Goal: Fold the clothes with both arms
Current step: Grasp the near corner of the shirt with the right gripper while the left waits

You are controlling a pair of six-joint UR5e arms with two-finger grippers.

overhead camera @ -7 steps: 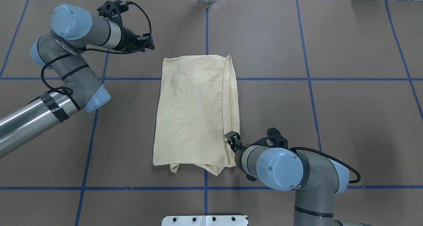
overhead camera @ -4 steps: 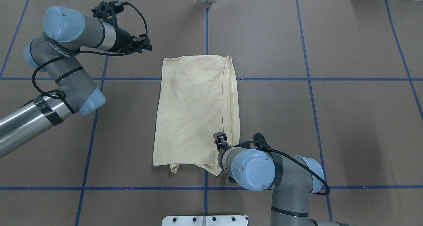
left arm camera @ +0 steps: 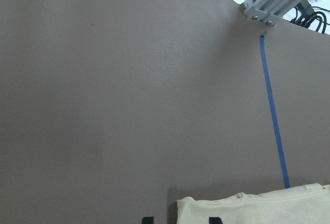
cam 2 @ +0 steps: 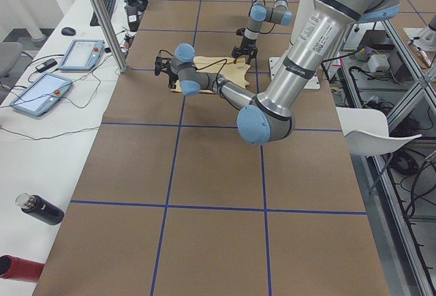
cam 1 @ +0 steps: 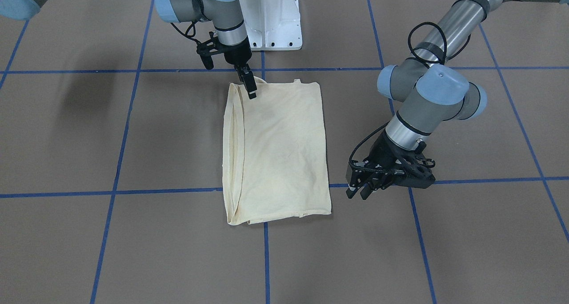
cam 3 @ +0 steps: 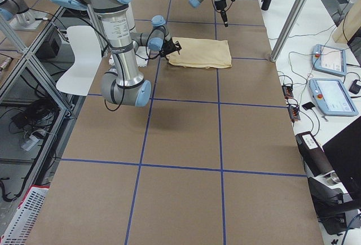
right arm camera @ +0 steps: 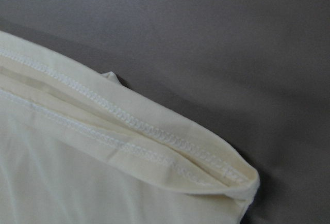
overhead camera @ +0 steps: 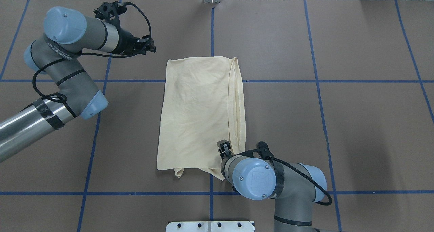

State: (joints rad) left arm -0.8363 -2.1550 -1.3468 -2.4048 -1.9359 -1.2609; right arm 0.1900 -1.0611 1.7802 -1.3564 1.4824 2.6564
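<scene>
- Right claw (cam 1: 251, 93) points down over the shirt's (cam 1: 280, 148) corner nearest the robot, on the robot's right side of the cloth. Its fingers stand wide apart. Whether they touch the fabric cannot be told.
- From overhead, only the tip of that claw (overhead camera: 223, 146) shows past the right arm's (overhead camera: 257, 177) blue wrist cap, over the layered side edge.
- The right wrist camera looks close onto a stitched double hem (right arm camera: 129, 126) that ends in a rounded, folded corner, with brown counter beyond it. No finger shows there.
- Left claw (cam 1: 358, 194) hangs beside the shirt's far corner on the robot's left, clear of the cloth, and grips nothing. Its jaws are spread.
- In the left wrist view two black fingertips (left arm camera: 148, 220) sit apart at the bottom edge, with a cream corner of the shirt (left arm camera: 247, 208) between and beyond them.
- Overhead, the left arm (overhead camera: 67, 72) bends in from the side, and its claw (overhead camera: 150, 46) is level with the shirt's far edge.
- The shirt (overhead camera: 200, 113) lies flat mid-counter as a long cream rectangle running away from the robot. Stacked fold edges lie along the robot's right side, and no print shows.
- The brown counter (overhead camera: 339, 123) is crossed by blue tape lines (overhead camera: 212, 32).
- A white pedestal base (cam 1: 271, 24) stands at the robot's edge.
</scene>
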